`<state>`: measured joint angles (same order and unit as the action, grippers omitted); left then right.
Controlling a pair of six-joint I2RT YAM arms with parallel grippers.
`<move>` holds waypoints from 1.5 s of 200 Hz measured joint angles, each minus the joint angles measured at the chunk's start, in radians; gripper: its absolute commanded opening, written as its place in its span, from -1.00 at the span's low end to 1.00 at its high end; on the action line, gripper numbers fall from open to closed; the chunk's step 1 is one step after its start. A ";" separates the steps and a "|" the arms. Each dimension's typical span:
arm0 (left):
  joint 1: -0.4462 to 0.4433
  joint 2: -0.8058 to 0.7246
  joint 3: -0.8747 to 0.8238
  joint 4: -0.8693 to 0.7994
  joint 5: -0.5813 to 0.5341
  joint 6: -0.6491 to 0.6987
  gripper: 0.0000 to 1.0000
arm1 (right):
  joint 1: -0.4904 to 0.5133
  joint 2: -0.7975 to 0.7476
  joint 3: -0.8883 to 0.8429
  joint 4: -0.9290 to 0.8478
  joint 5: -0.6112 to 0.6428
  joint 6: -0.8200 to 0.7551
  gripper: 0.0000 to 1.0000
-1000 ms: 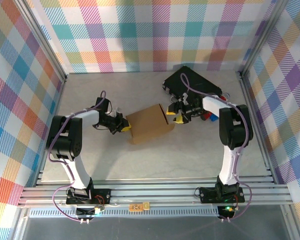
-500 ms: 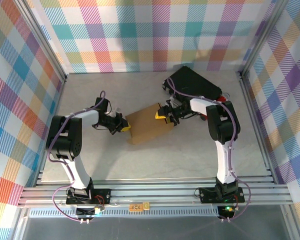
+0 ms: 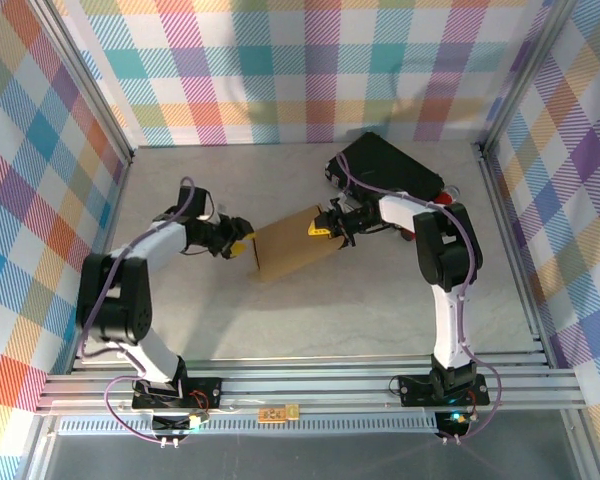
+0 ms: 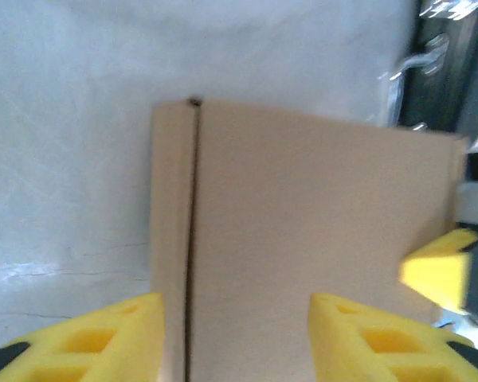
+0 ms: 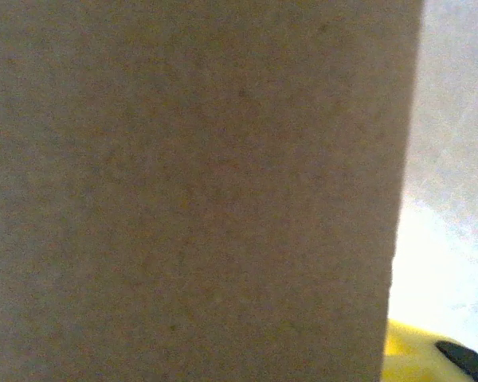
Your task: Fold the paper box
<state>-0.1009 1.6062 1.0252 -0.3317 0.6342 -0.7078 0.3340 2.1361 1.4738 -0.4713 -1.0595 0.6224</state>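
**PAPER BOX POSITION RELATIVE TO BOTH CLAWS**

**Desk.** The desk [image 3: 310,310] is a pale, marbled surface, closed in on three sides by checked walls [image 3: 280,70].

**Paper box.** The paper box [image 3: 293,245] is plain brown cardboard. It lies near the middle of the desk, directly between the two claws. In the top view it runs from near left to far right. In the left wrist view its face [image 4: 303,239] is flat, with one straight seam down the left side.

**Black case.** The black case [image 3: 390,168] lies at the far right of the desk, just beyond the box's far right corner. Its metal handle [image 4: 406,68] shows in the left wrist view.

**Left claw.** The left claw [image 3: 242,247] sits at the box's left edge. In the left wrist view its two yellow fingers [image 4: 103,338] stand spread, and the cardboard shows in the gap between them. It pinches nothing.

**Right claw.** The right claw [image 3: 325,226] sits at the box's far right corner, its yellow tip overlapping the cardboard in the top view. In the right wrist view the cardboard [image 5: 191,191] stands directly before the camera. One yellow finger [image 5: 414,358] shows beside its edge. Whether this claw is pinching the box cannot be told.
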 measured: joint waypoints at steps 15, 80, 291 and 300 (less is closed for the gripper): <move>0.014 -0.069 -0.003 0.018 -0.027 -0.107 0.07 | -0.010 -0.033 0.000 -0.029 -0.001 0.071 -0.49; 0.030 -0.102 -0.163 0.206 0.005 -0.536 0.35 | -0.072 -0.101 0.054 -0.145 -0.058 0.347 -0.48; -0.219 0.159 -0.314 1.178 -0.105 -1.262 -0.29 | -0.079 -0.136 0.059 -0.146 -0.099 0.541 0.00; -0.220 0.158 -0.317 1.184 -0.110 -1.262 -0.44 | -0.080 -0.137 0.059 -0.151 -0.097 0.532 0.14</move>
<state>-0.3206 1.7645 0.7086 0.8524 0.5243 -1.9697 0.2543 1.9995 1.5326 -0.6228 -1.1564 1.1545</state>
